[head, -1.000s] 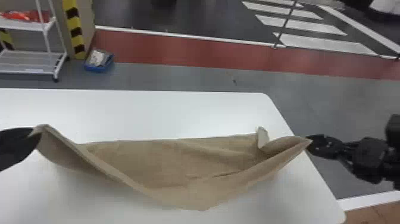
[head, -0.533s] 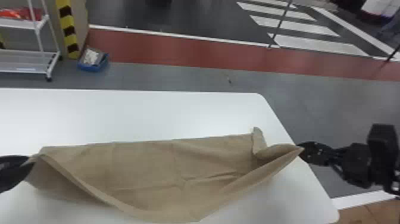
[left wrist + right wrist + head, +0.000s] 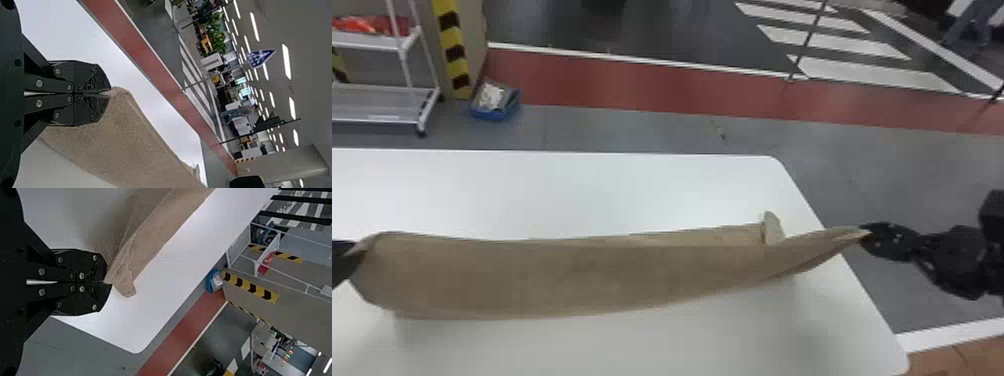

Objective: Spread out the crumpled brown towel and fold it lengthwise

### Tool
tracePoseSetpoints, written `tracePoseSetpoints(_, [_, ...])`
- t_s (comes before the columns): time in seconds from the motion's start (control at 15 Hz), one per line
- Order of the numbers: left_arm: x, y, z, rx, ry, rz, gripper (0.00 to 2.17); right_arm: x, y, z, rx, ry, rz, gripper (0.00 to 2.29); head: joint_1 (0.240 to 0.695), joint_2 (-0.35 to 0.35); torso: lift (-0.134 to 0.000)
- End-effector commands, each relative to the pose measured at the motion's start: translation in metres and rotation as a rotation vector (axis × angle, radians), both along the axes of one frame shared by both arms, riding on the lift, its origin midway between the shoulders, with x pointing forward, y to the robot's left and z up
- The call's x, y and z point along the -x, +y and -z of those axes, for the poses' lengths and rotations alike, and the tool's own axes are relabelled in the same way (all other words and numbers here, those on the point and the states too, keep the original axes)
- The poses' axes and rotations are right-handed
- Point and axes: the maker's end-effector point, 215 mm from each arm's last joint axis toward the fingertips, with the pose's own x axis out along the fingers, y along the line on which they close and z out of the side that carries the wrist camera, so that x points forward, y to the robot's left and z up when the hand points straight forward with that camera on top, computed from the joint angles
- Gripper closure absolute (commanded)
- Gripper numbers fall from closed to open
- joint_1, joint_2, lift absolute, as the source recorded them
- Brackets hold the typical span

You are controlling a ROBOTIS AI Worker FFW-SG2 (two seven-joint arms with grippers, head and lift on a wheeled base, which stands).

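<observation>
In the head view the brown towel [image 3: 572, 275] stretches sideways across the white table, its two near corners raised and its near edge hanging between them. My left gripper [image 3: 352, 252] holds the left corner at the view's left edge. My right gripper [image 3: 867, 234] has the other corner, out past the table's right edge. In the left wrist view my left gripper [image 3: 110, 93] is closed on a corner of the towel [image 3: 129, 145]. My right gripper [image 3: 106, 282] pinches the towel [image 3: 156, 239] in the right wrist view, beside a small turned-up flap.
The white table [image 3: 557, 190] has a rounded far right corner. On the floor beyond it stand a blue bin [image 3: 494, 102], a white rack [image 3: 382, 102] and a post with yellow and black stripes [image 3: 452, 50].
The towel's near edge has lifted and swung away from the robot, so its broad inner face is now mostly covered. Both grippers kept their corners; the left one first dipped lower.
</observation>
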Motion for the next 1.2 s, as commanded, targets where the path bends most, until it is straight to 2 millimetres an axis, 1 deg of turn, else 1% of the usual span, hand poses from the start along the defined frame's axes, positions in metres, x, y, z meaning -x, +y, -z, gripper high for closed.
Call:
tracePoseSetpoints(0.0, [-0.015, 0.007, -0.014, 0.021, -0.018, -0.027, 1.70, -0.022, -0.009, -0.033, -0.066, -0.063, 0.051, 1.56, 0.695, -0.253, -0.124])
tracePoseSetpoints(0.07, [-0.022, 0.009, -0.020, 0.037, -0.017, -0.037, 1.70, -0.031, -0.009, -0.043, -0.086, -0.081, 0.061, 1.56, 0.695, -0.249, -0.124])
tracePoseSetpoints(0.13, [-0.024, 0.010, -0.023, 0.044, -0.017, -0.041, 1.70, -0.034, -0.005, -0.041, -0.080, -0.068, 0.058, 1.56, 0.695, -0.242, -0.124])
tracePoseSetpoints(0.2, [-0.025, 0.009, -0.023, 0.045, -0.018, -0.039, 1.70, -0.036, 0.007, -0.026, -0.043, -0.026, 0.038, 1.56, 0.695, -0.237, -0.124])
tracePoseSetpoints(0.33, [-0.023, 0.010, -0.017, 0.048, -0.005, -0.036, 1.70, -0.030, 0.022, 0.008, 0.055, 0.050, -0.012, 1.56, 0.695, -0.223, -0.124])
tracePoseSetpoints(0.47, [-0.011, 0.017, -0.010, 0.032, 0.014, -0.015, 1.70, -0.018, 0.036, 0.032, 0.128, 0.096, -0.073, 1.56, 0.695, -0.199, -0.124])
tracePoseSetpoints(0.53, [-0.005, 0.019, -0.007, 0.023, 0.023, -0.005, 1.70, -0.010, 0.038, 0.038, 0.156, 0.112, -0.086, 1.56, 0.695, -0.191, -0.124])
tracePoseSetpoints(0.67, [0.008, 0.026, -0.001, 0.001, 0.040, 0.021, 1.70, 0.011, 0.038, 0.048, 0.235, 0.149, -0.108, 1.56, 0.695, -0.181, -0.124])
tracePoseSetpoints(0.8, [0.020, 0.027, 0.011, -0.022, 0.056, 0.038, 1.70, 0.032, 0.033, 0.062, 0.283, 0.198, -0.111, 1.56, 0.695, -0.175, -0.124])
tracePoseSetpoints(0.93, [0.025, 0.026, 0.019, -0.036, 0.057, 0.053, 1.70, 0.045, 0.034, 0.074, 0.321, 0.230, -0.134, 1.56, 0.695, -0.181, -0.124])
tracePoseSetpoints(1.07, [0.025, 0.025, 0.023, -0.042, 0.067, 0.056, 1.70, 0.053, 0.034, 0.081, 0.350, 0.257, -0.138, 1.55, 0.695, -0.188, -0.124])
tracePoseSetpoints(1.13, [0.025, 0.024, 0.025, -0.046, 0.071, 0.057, 1.70, 0.056, 0.037, 0.084, 0.361, 0.268, -0.146, 1.55, 0.695, -0.191, -0.124])
